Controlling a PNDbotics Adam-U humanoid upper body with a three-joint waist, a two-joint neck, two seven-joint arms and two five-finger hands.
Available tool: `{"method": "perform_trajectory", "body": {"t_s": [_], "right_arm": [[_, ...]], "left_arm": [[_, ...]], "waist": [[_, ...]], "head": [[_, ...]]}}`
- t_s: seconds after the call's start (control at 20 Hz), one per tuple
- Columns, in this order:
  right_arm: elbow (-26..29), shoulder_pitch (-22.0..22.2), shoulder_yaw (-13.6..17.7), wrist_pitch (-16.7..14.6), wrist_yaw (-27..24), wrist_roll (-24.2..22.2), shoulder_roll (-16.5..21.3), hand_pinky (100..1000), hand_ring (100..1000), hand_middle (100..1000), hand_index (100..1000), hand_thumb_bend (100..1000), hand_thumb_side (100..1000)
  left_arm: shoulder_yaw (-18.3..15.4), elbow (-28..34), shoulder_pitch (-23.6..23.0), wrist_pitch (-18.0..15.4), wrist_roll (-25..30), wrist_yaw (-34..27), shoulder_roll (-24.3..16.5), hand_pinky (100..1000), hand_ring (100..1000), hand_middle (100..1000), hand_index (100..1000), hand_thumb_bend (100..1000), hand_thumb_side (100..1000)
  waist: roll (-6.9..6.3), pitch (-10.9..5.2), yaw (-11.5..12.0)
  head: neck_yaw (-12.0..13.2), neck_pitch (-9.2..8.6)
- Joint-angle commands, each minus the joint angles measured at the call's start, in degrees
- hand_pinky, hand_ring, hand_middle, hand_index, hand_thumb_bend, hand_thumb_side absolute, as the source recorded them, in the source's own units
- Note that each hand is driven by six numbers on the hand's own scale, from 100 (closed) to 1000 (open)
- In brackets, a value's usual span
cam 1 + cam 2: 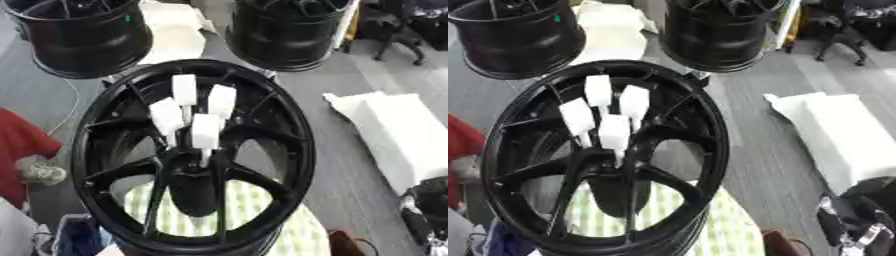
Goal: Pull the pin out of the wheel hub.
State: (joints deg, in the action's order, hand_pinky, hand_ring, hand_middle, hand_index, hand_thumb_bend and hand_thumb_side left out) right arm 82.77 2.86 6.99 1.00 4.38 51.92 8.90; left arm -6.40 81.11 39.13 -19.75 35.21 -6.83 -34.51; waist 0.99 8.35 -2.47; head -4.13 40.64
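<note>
**Four white pins seated in hub; right robot hand only at frame edge**

The wheel hub (192, 160) lay face-up at centre, black and spoked, over a green-checked cloth (245, 210). Four white block-topped pins (206, 131) stood clustered just above the hub centre, close together, some seeming to touch.

Risks, as judged: with the pins so crowded, fingers closing on one could nudge or tilt a neighbour; a slanted pull might bind the stem in its hole or shift the wheel.

Right robot hand (855, 227) showed dimly at the lower right corner, well apart from the pins; whether its fingers were open could not be told. Left robot hand was out of view.
</note>
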Motion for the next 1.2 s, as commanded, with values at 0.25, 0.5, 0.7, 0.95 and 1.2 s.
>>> {"method": "perform_trajectory", "body": {"t_s": [0.25,0.5,0.7,0.95,1.2], "right_arm": [[0.6,-0.1,-0.3,-0.2,0.6,-0.2,1.9,297,487,763,715,448,212],[0.5,0.2,-0.3,-0.3,0.8,-0.2,2.3,297,487,763,715,448,213],[0.5,0.2,-0.2,-0.3,1.1,-0.1,2.7,297,488,763,715,448,213],[0.5,0.2,-0.2,-0.3,1.3,0.0,3.0,298,488,763,715,448,214],[0.6,0.2,0.0,-0.5,1.7,0.0,3.5,298,488,763,715,448,215]], "left_arm": [[15.2,-9.6,11.6,-22.4,15.8,2.9,-6.2,728,706,717,868,180,455],[24.8,-11.9,17.4,-31.7,16.7,7.6,-5.8,775,742,763,889,238,391],[31.0,-9.2,19.8,-32.2,16.8,10.3,-5.4,797,755,787,902,281,363],[36.9,-6.4,20.7,-32.2,16.8,13.4,-5.4,807,765,802,905,315,323],[41.0,-4.6,20.9,-32.2,16.8,16.7,-6.8,815,771,803,894,345,248]], "waist": [[-0.8,-1.33,-0.5],[-1.42,-1.63,-0.3],[-1.95,-1.87,-0.2],[-2.58,-2.06,-0.2],[-3.42,-2.24,0.1]], "head": [[0.1,0.1],[-0.2,0.01],[-0.6,0.01],[-0.9,-0.22],[-1.4,-0.42]]}}
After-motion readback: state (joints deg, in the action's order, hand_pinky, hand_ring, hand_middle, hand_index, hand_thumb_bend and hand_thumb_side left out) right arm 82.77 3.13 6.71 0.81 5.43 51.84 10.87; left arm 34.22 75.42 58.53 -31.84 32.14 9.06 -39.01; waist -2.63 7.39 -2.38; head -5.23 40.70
